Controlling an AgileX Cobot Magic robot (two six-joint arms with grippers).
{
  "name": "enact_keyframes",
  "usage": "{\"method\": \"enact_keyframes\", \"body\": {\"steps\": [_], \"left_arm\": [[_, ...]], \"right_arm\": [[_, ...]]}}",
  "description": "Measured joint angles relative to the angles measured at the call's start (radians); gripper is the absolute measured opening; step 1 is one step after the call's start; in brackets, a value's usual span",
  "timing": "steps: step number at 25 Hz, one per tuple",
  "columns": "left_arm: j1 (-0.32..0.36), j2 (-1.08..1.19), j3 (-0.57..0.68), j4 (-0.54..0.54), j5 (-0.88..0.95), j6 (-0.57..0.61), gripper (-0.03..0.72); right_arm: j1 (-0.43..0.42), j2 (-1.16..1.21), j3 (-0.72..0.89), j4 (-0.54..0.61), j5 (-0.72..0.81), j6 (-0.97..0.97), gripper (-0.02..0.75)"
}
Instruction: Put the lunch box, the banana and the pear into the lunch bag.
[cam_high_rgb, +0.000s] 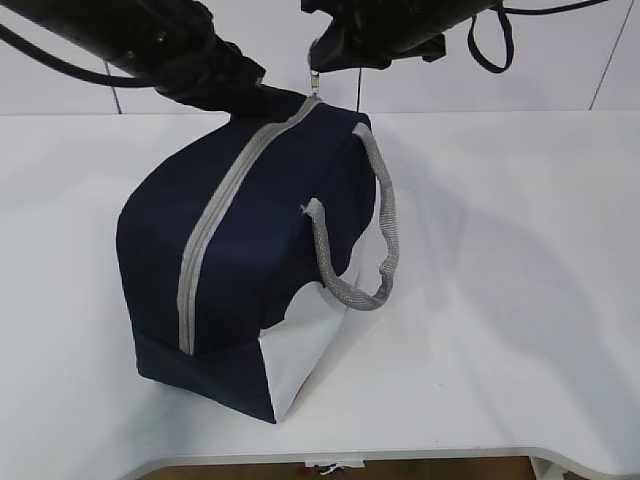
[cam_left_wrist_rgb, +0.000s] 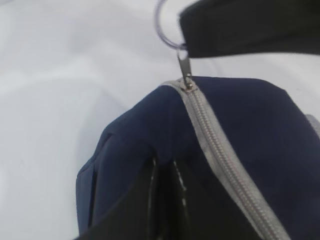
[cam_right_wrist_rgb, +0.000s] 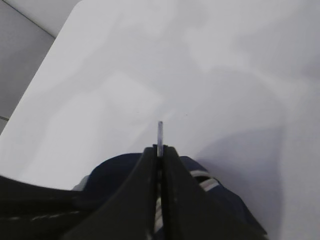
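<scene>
The lunch bag (cam_high_rgb: 250, 250) is matt navy cloth with a smooth white lower corner panel, a grey toothed zipper (cam_high_rgb: 215, 225) ending in a shiny metal pull ring (cam_left_wrist_rgb: 167, 25), and coarse grey woven webbing handles (cam_high_rgb: 385, 225), on a smooth matt white table (cam_high_rgb: 520, 300).

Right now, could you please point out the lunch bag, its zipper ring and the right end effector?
lunch bag (cam_high_rgb: 260, 220): exterior view, navy side panel.
zipper ring (cam_left_wrist_rgb: 162, 27): left wrist view, left arc of the metal ring.
right end effector (cam_right_wrist_rgb: 160, 152): right wrist view, fingertips shut on the ring.
</scene>
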Motion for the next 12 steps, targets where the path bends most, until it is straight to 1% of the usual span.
{"method": "enact_keyframes", "body": {"steps": [3,6,12], "left_arm": [[0.000,-0.044,0.000,0.017,0.035,0.039,0.014],[0.000,-0.080,0.000,0.029,0.050,0.053,0.013],[0.000,-0.105,0.000,0.046,0.113,0.090,0.013]], "right_arm": [[0.000,0.000,0.000,-0.036,-0.023,-0.001,0.013],[0.000,0.000,0.000,-0.063,-0.034,-0.002,0.013],[0.000,0.034,0.000,-0.070,-0.051,-0.002,0.013]]}}
